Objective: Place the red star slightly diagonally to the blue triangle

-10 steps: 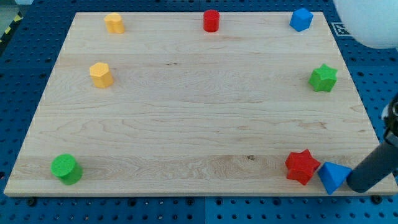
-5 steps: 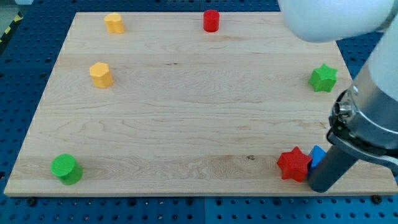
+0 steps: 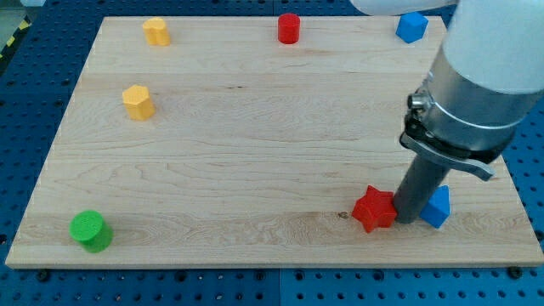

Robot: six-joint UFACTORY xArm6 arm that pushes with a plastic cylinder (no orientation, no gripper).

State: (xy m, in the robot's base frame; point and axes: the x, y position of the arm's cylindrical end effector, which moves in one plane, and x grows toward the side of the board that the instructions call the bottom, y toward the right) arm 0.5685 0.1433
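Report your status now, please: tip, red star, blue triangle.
My tip down between the two blocks, touching the red star on its right side. Blue triangle just right of the rod. Nothing else near; other blocks far away.

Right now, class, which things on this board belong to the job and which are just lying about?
Job: red star; blue triangle; my tip, between them.

Lying about: two yellow blocks; red cylinder; blue block; green cylinder.

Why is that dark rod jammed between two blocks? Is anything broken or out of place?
Nothing looks broken. My tip stands between the red star and the blue triangle, near the board's bottom right. The other blocks sit upright around the edges.
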